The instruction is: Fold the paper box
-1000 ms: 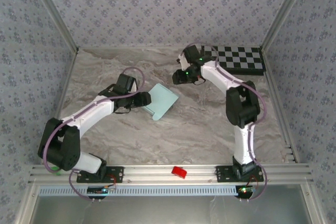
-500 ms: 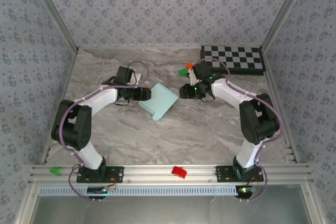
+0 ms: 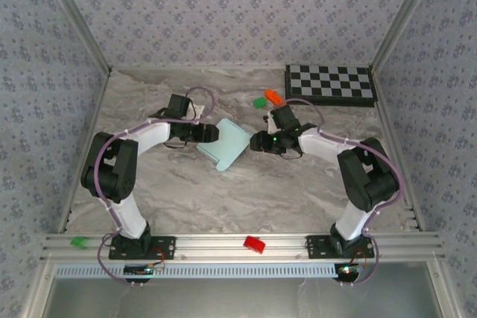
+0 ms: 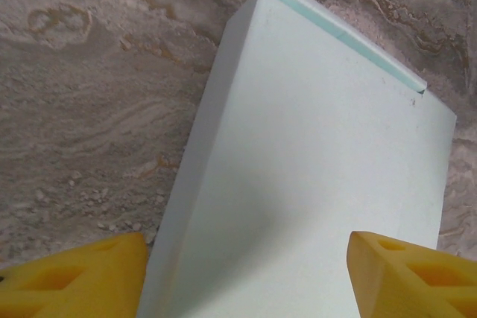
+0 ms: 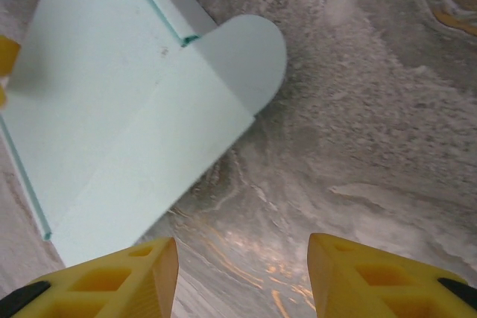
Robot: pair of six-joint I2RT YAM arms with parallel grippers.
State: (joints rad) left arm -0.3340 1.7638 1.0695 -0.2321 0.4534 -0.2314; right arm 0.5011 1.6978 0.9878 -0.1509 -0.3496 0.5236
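1. Fingers (image 4: 71, 277) of the left gripper (image 4: 246, 288), left wrist view: spread wide at the lower corners, one on each side of the paper box (image 4: 313, 154). The box runs from bottom centre to upper right as a raised sleeve. One long side is creased up, and the far end is unclosed. Whether the fingers touch the board cannot be told, since the lower edge crops them
2. Right wrist view: the right gripper (image 5: 242, 277) is parted and holds nothing, over the bare marbled table (image 5: 358, 109). The box fills the upper left. Its rounded tab (image 5: 250, 53) and end flap lie flat and untucked
3. Top external view: the box sits at centre frame, between both grippers. Folding looks partly done, with the body raised and tucking left to do. The underside and any inner tabs are hidden
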